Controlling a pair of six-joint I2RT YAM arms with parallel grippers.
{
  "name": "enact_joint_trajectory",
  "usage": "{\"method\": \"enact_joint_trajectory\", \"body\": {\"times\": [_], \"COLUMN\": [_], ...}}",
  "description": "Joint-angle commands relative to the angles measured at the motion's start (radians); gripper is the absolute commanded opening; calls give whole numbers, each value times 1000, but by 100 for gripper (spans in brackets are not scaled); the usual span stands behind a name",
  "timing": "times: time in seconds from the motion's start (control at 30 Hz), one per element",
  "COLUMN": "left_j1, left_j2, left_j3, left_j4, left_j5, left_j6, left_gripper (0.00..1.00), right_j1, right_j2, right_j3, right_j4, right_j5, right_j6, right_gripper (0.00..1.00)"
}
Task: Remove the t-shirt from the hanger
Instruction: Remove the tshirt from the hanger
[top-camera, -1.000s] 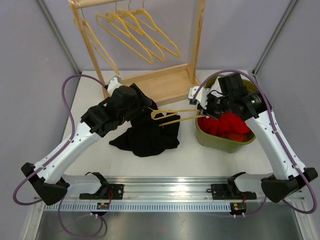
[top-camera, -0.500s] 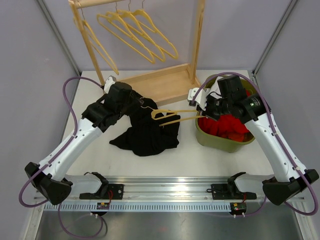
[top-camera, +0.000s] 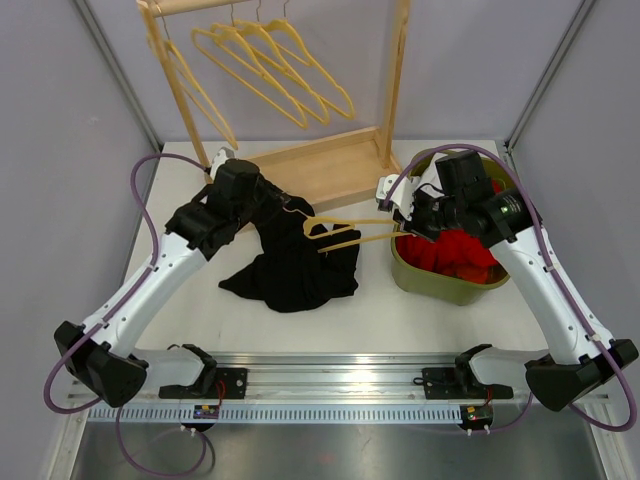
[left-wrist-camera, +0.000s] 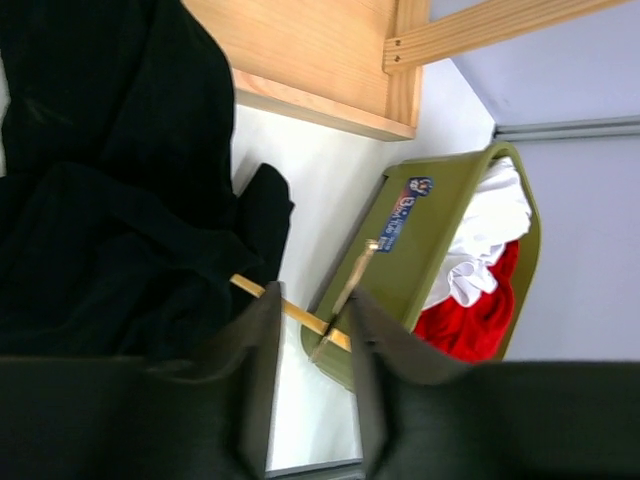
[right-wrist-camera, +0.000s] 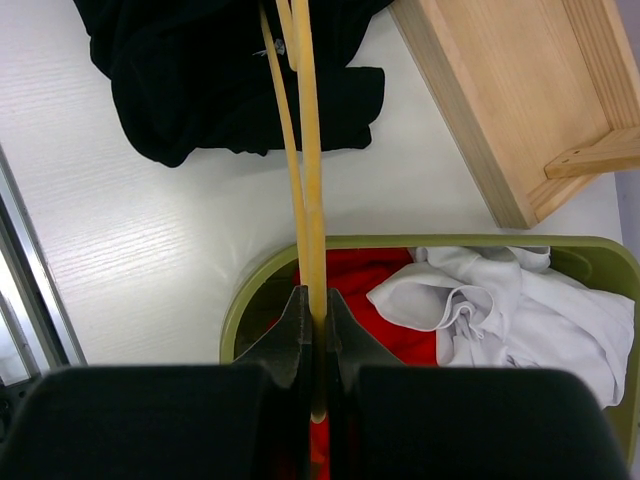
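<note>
The black t-shirt (top-camera: 290, 270) lies crumpled on the white table, with the wooden hanger (top-camera: 350, 232) reaching out of it to the right. My right gripper (top-camera: 398, 230) is shut on the hanger's end (right-wrist-camera: 305, 150) above the green bin's rim; the far end is buried in the cloth (right-wrist-camera: 200, 80). My left gripper (top-camera: 268, 200) sits at the shirt's upper edge. In the left wrist view its fingers (left-wrist-camera: 308, 305) stand a narrow way apart with bare table and the hanger bar (left-wrist-camera: 290, 308) showing between them. Black cloth (left-wrist-camera: 110, 200) lies beside the left finger.
A green bin (top-camera: 440, 285) with red and white clothes stands at the right, under my right arm. A wooden rack (top-camera: 320, 165) with several empty hangers (top-camera: 270, 60) stands at the back, just behind the shirt. Grey walls close in both sides.
My left gripper has narrowed and drawn back a little toward the upper left of the shirt. The right gripper and the hanger have stayed put.
</note>
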Motion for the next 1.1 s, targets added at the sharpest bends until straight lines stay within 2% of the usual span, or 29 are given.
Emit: {"method": "enact_joint_trajectory", "body": {"times": [0.0, 0.1, 0.13, 0.37, 0.47, 0.67, 0.7, 0.77, 0.8, 0.87, 0.93, 0.97, 1.0, 1.03, 1.07], "left_j1": [31, 44, 49, 95, 97, 101, 101, 101, 101, 101, 103, 110, 121, 124, 130], "left_j2": [41, 47, 47, 18, 4, 10, 4, -2, -15, -38, -92, -114, -140, -191, -221], "left_j3": [-18, -27, -33, -73, -90, -62, -56, -47, -45, -67, -128, -149, -201, -222, -238], "left_j4": [-47, -41, -36, -100, -136, -237, -237, -235, -202, -159, -46, -18, 75, 112, 136], "left_j5": [17, 60, 75, 251, 284, 289, 293, 289, 289, 289, 289, 292, 305, 315, 316], "left_j6": [16, 8, 4, -116, -176, -174, -164, -119, -92, 0, 82, 170, 241, 342, 397], "left_gripper": [15, 7, 0, 0, 0, 0, 5, 23, 47, 64, 81, 83, 87, 94, 95], "right_j1": [4, 2, 2, 2, 4, 5, 5, 7, 7, 5, 5, 7, 5, 7, 7], "right_j2": [-37, -40, -40, -50, -49, -44, -44, -44, -41, -38, -37, -37, -38, -40, -40], "right_j3": [7, -1, -6, -21, -29, -41, -45, -48, -45, -38, -29, -26, -27, -27, -30], "right_j4": [42, 45, 46, 58, 65, 83, 85, 88, 88, 75, 65, 60, 57, 49, 45], "right_j5": [-13, -18, -16, -1, -1, 13, 15, 10, 7, -11, -21, -30, -34, -42, -47], "right_j6": [1, 3, 3, -2, -2, -6, -9, -16, -17, -23, -29, -33, -34, -46, -49], "right_gripper": [0, 0, 0, 0, 0, 0, 0, 0, 0, 0, 0, 0, 0, 0, 0]}}
